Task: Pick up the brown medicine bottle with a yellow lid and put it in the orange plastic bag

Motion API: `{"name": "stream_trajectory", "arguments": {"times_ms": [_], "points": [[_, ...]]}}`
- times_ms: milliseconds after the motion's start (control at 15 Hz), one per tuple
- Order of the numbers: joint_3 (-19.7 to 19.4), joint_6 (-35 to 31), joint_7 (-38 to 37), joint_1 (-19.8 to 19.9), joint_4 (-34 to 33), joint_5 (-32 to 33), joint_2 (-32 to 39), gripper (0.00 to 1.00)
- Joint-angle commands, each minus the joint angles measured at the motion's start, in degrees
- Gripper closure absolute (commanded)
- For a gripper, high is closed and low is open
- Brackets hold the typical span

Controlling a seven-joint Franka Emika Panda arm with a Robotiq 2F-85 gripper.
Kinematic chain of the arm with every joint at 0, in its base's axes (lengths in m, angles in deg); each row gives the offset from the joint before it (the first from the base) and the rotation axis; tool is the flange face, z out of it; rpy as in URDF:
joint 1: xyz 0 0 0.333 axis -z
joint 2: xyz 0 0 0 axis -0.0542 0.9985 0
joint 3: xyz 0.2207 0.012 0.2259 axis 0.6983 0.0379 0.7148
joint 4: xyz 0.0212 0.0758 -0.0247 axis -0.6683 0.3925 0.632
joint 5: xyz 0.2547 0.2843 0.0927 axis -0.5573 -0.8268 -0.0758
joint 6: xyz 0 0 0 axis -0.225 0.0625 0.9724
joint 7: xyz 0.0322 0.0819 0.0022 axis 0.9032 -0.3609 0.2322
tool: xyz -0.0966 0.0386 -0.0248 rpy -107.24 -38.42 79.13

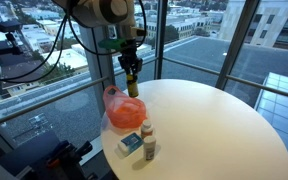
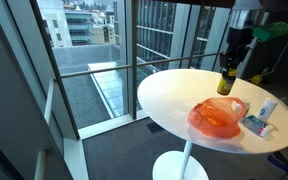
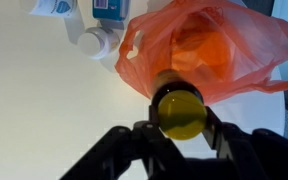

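Observation:
My gripper (image 1: 131, 76) is shut on the brown medicine bottle with a yellow lid (image 1: 132, 86) and holds it upright above the round white table (image 1: 214, 125). In the wrist view the yellow lid (image 3: 179, 112) sits between my two fingers (image 3: 180, 122). The orange plastic bag (image 3: 209, 45) lies open right beyond it. In both exterior views the bottle (image 2: 225, 81) hangs just above the bag's (image 1: 122, 110) far rim (image 2: 219, 116).
Two white bottles (image 1: 147, 140) and a blue-and-white box (image 1: 130, 143) stand at the table edge beside the bag; they also show in the wrist view (image 3: 94, 40). Glass walls and a railing (image 2: 104, 70) surround the table.

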State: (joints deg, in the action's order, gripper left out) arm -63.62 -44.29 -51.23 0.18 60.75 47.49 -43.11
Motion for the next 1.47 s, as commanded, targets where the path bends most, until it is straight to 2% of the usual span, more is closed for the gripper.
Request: {"name": "stream_trajectory", "arguments": {"times_ms": [0,67,267,333,600,1400], "points": [[0.91,0.66,2.24,-0.15,1.23,-0.85,-0.97,0.80],[0.94,0.09,0.31,-0.09,0.63,-0.01,0.01,0.55],[1.12,0.09,0.62,-0.18,0.91,-0.01,0.01,0.55],[1.11,0.09,0.75,-0.16,0.91,-0.01,0.01,0.80],[1.57,-2.76,1.51,-0.57,1.56,0.02,1.31,0.80],[2.58,-15.00,5.99,-1.02,2.08,-5.38,10.06,0.80]]}}
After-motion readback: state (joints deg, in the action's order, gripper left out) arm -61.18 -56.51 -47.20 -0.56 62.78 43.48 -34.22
